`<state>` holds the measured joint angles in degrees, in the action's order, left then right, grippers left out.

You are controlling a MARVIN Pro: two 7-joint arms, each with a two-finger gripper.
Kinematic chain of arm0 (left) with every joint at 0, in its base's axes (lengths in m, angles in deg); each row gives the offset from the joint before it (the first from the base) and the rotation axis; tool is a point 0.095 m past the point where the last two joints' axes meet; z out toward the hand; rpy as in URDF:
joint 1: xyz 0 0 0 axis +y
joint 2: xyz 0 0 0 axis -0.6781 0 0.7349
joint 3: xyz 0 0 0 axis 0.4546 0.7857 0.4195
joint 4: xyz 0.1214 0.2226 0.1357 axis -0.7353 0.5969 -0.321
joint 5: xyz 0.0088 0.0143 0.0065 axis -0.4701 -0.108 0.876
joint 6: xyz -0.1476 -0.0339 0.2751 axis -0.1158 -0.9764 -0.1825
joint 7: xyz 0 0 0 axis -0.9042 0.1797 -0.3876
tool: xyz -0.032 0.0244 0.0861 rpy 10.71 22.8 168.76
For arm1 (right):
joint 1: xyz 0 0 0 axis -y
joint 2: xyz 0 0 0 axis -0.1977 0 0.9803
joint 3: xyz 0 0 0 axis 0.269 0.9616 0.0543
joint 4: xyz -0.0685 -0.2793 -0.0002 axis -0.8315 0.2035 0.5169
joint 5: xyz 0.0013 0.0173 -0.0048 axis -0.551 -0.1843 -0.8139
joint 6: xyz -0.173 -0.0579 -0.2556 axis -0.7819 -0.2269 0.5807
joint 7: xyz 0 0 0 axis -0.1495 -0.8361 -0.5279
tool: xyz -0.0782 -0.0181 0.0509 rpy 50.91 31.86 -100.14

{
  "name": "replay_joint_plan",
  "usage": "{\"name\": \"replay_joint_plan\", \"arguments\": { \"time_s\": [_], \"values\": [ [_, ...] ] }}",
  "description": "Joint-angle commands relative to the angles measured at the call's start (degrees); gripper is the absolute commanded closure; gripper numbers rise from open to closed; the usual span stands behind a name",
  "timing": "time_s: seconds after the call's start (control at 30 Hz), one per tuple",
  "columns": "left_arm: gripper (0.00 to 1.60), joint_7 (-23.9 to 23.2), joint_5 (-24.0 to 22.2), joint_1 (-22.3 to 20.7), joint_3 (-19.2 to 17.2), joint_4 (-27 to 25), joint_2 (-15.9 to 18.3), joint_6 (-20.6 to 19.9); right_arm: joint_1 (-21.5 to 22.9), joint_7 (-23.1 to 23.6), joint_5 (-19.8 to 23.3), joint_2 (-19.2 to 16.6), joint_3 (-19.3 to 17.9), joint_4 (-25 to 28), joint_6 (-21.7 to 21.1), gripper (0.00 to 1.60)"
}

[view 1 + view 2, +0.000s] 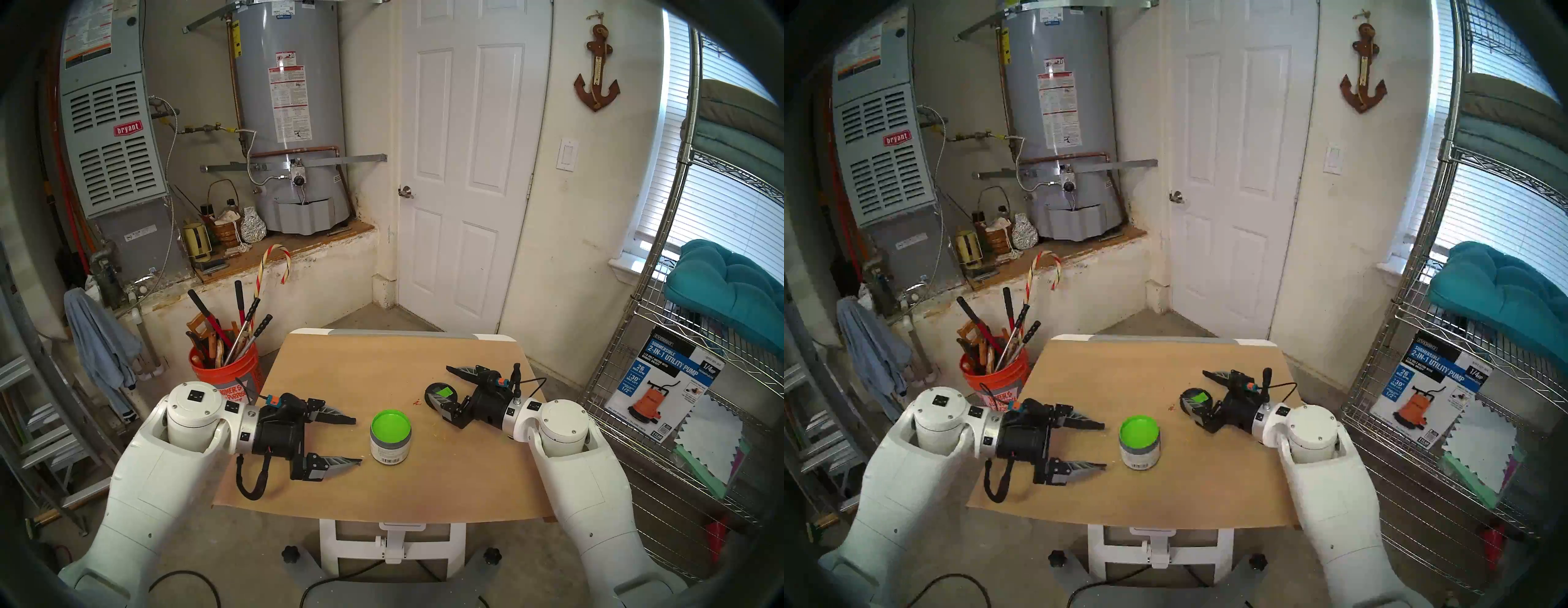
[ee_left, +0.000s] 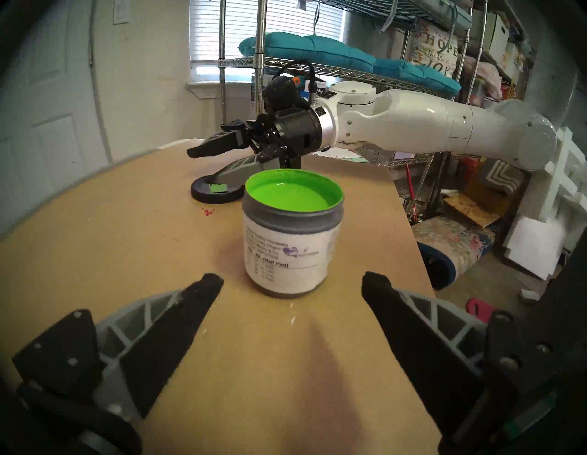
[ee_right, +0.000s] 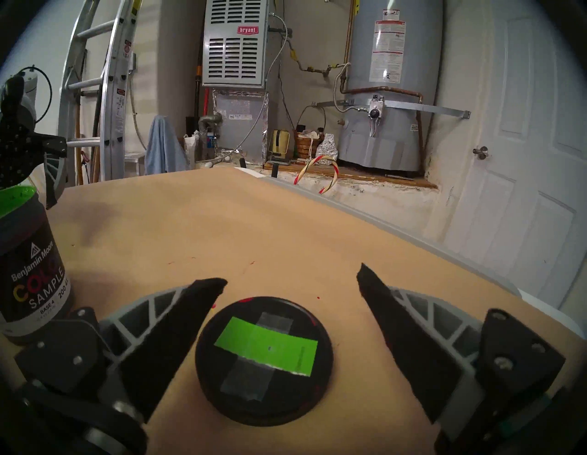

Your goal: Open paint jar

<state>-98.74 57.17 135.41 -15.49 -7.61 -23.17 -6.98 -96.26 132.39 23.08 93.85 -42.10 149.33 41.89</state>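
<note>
Right claw [image 3: 292, 279]: nearest the right wrist camera, jaws spread wide to either side of the lid, gripping nothing
Lid [image 3: 264, 359]: black disc flat on the tabletop between those open fingers, not touching them as far as the wrist view shows; grey tape crossed by a bright green rectangle on its top
Left claw [image 1: 356, 441]: just beside the paint jar on its left, jaws wide apart and empty, tips pointing at the jar without touching it
Paint jar [image 1: 390, 436]: upright near the middle of the tabletop [image 1: 382, 369], well apart from the lid, which lies to its right and further back
Jar's look: small squat cylinder, mouth uncovered, glossy green paint nearly up to the rim, grey band under the rim, white label with printed text and a barcode, dark branded panel on the side facing the right arm
Step in hand: by my reading the opening is done, lid off and set down, both claws let go
Next move: probably just drawing both arms clear, taking care not to nudge the open jar, since a knock would spill paint
</note>
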Motion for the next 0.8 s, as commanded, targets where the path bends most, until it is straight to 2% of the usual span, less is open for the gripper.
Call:
{"name": "replay_joint_plan", "arguments": {
  "time_s": [0.0, 0.13, 0.17, 0.2, 0.23, 0.3, 0.4, 0.57, 0.7, 0.77],
  "values": [
    [0.00, 2.24, -0.84, 4.79, -5.09, -4.47, 1.02, 0.15, -0.66, -1.49, 1.93, 1.90, -1.60, 4.10, 0.19, 0.00],
    [0.00, 8.19, 2.46, 4.62, -7.13, -5.32, -0.86, -0.09, -0.64, -7.48, 0.56, 5.40, -3.70, 5.33, 0.64, 0.00],
    [0.00, 9.14, 1.29, 3.50, -7.92, -4.24, -2.68, 0.19, 0.09, -8.37, 0.54, 6.74, -4.54, 4.72, -0.17, 0.00],
    [0.00, 10.50, 1.07, 2.95, -7.72, -4.31, -3.04, -0.04, 0.39, -9.65, -0.12, 7.38, -4.64, 4.74, 0.48, 0.00],
    [0.00, 10.84, 2.73, 1.88, -7.13, -4.79, -2.91, 0.26, 0.91, -9.94, -0.46, 7.73, -4.80, 4.56, 0.73, 0.00],
    [0.00, 13.37, 1.59, 0.51, -6.87, -5.37, -4.93, 0.48, 1.08, -12.35, 0.72, 9.08, -5.20, 5.18, 0.22, 0.00],
    [0.00, 15.14, 1.77, -1.28, -7.20, -5.77, -6.79, 0.27, 1.05, -14.00, 1.12, 9.62, -4.99, 6.07, 0.44, 0.00],
    [0.00, 22.06, 3.12, -5.21, -7.25, -6.81, -9.90, 0.70, 0.55, -18.27, 0.95, 11.38, -5.68, 9.17, 0.81, 0.00],
    [0.00, 25.11, 4.18, -6.22, -6.91, -7.09, -11.87, 0.92, -0.09, -20.34, 0.63, 11.91, -6.29, 10.50, 0.83, 0.00],
    [0.00, 28.74, 4.63, -6.83, -7.33, -7.12, -14.63, 0.98, -0.96, -22.57, 1.02, 12.74, -7.49, 12.45, 0.86, 0.00]
  ]
}}
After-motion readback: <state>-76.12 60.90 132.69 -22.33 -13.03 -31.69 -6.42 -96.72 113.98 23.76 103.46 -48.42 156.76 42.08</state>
